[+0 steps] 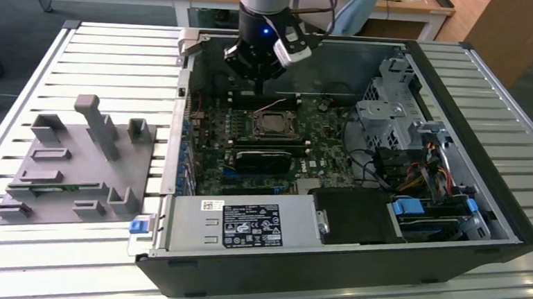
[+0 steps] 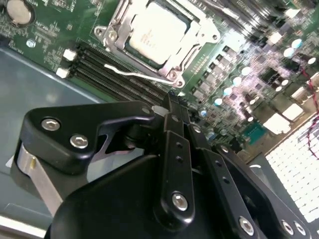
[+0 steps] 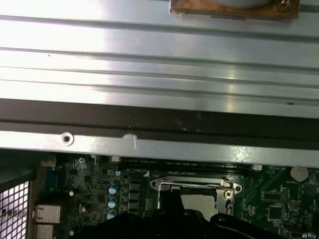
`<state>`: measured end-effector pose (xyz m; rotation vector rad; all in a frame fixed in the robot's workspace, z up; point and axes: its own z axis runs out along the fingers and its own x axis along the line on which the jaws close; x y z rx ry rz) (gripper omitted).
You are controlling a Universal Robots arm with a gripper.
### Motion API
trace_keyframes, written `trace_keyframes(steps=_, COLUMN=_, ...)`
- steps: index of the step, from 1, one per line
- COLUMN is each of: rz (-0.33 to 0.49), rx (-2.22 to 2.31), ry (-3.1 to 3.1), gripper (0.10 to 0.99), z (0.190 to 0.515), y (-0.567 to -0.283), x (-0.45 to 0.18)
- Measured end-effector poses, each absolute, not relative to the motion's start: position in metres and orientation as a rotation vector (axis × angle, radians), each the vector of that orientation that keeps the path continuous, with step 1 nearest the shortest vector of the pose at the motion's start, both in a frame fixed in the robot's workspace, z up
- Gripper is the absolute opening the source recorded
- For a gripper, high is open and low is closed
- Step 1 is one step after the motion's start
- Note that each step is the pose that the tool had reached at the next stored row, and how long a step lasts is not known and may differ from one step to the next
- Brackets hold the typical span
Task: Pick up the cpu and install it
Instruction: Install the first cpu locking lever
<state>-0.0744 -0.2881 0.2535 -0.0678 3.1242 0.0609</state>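
In the exterior view we see our hand [image 1: 257, 76] hanging inside the open computer case [image 1: 485, 204], just above the far edge of the motherboard [image 1: 248, 141] and close behind the socket [image 1: 273, 124], while the grey tray [image 1: 71, 172] sits well apart on the slatted counter [image 1: 114, 64] toward the exterior view's left. In the second wrist view the cpu [image 2: 155, 31] lies seated flat inside the socket's metal frame [image 2: 199, 30], its silvery top bare and the thin retaining lever [image 2: 137, 74] lying loose beside it; our black linkage sits in the foreground, and the fingers are pressed together. In the first wrist view the frame [image 3: 192, 185] and a pale patch of chip [image 3: 202, 200] sit just past our hand. We judge the chip placed; doing this step well means checking it sits level and square before any clamping.
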Motion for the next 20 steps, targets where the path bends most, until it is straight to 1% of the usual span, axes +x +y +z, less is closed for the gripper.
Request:
trace_keyframes(steps=2, rz=0.082, rx=-0.066, ry=3.123, gripper=0.106, z=0.252, y=-0.288, x=-0.074)
trace_keyframes(steps=20, rz=0.087, rx=-0.063, ry=3.123, gripper=0.106, z=0.242, y=-0.288, x=-0.063)
